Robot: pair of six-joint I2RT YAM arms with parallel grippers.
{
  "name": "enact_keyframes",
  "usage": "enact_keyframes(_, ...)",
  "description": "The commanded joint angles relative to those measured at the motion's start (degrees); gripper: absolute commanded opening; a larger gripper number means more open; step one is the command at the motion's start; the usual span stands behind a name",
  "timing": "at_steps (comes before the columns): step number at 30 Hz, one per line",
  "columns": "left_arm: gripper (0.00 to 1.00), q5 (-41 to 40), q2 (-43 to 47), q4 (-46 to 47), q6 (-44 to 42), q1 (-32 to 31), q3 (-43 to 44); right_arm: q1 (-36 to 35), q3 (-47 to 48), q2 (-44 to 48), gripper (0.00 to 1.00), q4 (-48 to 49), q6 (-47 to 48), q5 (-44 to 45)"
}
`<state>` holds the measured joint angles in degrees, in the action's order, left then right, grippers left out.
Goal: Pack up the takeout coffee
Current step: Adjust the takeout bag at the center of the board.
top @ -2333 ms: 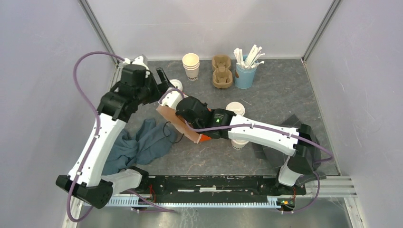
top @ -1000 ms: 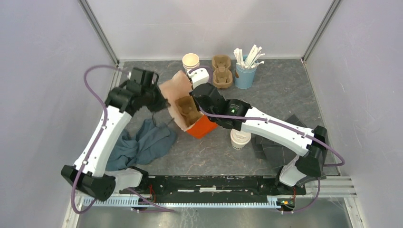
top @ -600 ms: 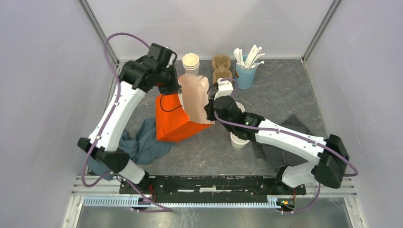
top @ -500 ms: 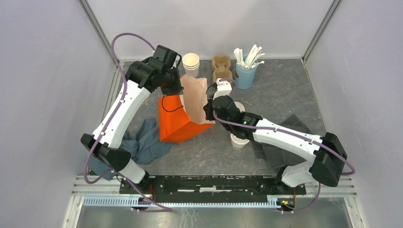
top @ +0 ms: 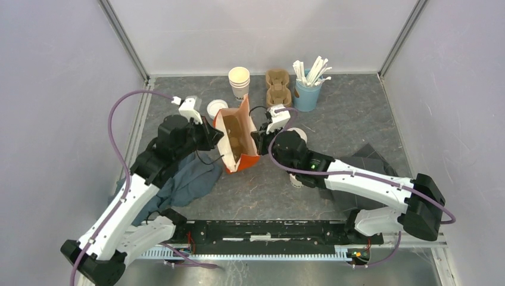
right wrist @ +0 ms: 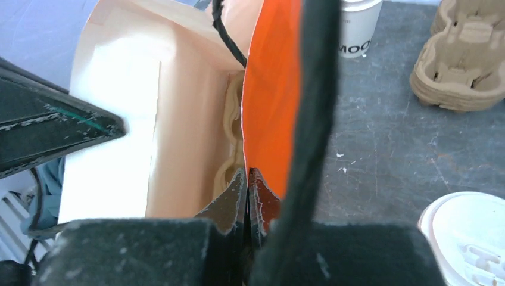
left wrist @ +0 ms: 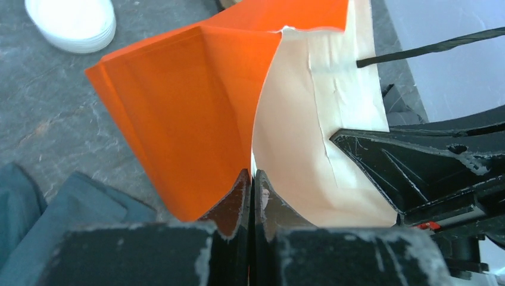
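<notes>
An orange paper bag [top: 245,156] is held open above the table, with a brown cup carrier [top: 237,142] inside it. My left gripper [left wrist: 251,176] is shut on the bag's left rim. My right gripper [right wrist: 246,173] is shut on the right rim, beside the bag's black cord handle [right wrist: 309,119]. In the top view the left gripper [top: 213,132] and the right gripper [top: 257,138] flank the bag. One lidded takeout coffee cup [top: 300,134] stands just right of my right wrist and shows in the right wrist view [right wrist: 467,238]. A second one [top: 292,180] peeks out under my right forearm.
A stack of loose white lids [top: 217,108] lies behind the bag. A stack of lidless cups [top: 239,82], spare brown carriers [top: 277,89] and a blue cup of stirrers [top: 308,90] line the back wall. A blue-grey cloth [top: 181,182] lies front left, dark mats [top: 363,158] at right.
The bag, held up and tipped half a second ago, is still held up, now mouth up. Both arms lowered with it, the left arm swinging toward the near side.
</notes>
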<state>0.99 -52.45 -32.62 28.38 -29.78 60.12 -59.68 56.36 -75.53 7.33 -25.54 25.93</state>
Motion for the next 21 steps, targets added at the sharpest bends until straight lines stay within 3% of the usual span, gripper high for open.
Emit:
enact_keyframes(1, 0.02, 0.8, 6.6, 21.5, -6.1, -0.4, -9.7, -1.0, -3.0, 2.0, 0.02, 11.2, 8.8, 2.7)
enact_keyframes(6, 0.02, 0.5, 6.7, 20.9, -5.9, -0.4, -9.5, -1.1, -6.2, 3.8, 0.00, 17.9, 13.9, 0.7)
enact_keyframes(8, 0.02, -1.6, 6.3, 19.8, -4.5, -0.4, -8.5, -1.1, -4.2, 2.8, 0.00, 15.7, 14.9, 1.5)
enact_keyframes(12, 0.02, -5.5, 4.5, 11.0, 8.2, -0.3, 4.0, -1.1, 3.8, 4.6, 0.00, 5.6, 10.9, -0.6)
enact_keyframes(14, 0.02, -8.3, 2.5, 4.0, 16.5, -0.3, 9.2, -1.0, 0.0, 6.2, 0.00, 6.8, 4.6, 0.2)
enact_keyframes(16, 0.02, -11.7, -1.7, -1.2, 21.9, -0.3, 4.5, 1.1, -7.1, 3.8, 0.00, 12.9, -1.0, -0.1)
enact_keyframes(18, 0.02, -7.0, -8.2, -4.3, 20.5, 1.6, 3.6, 5.6, -5.6, -1.5, 0.00, 8.0, -4.5, -6.0)
enact_keyframes(20, 0.02, 2.2, -13.2, -9.0, 17.1, 2.7, 12.9, 8.0, -1.4, -0.2, 0.00, 4.0, -3.7, -10.3)
enact_keyframes(21, 0.02, 2.9, -13.6, -10.0, 16.0, 1.0, 17.9, 7.1, -1.5, 1.8, 0.00, 5.7, -2.3, -9.4)
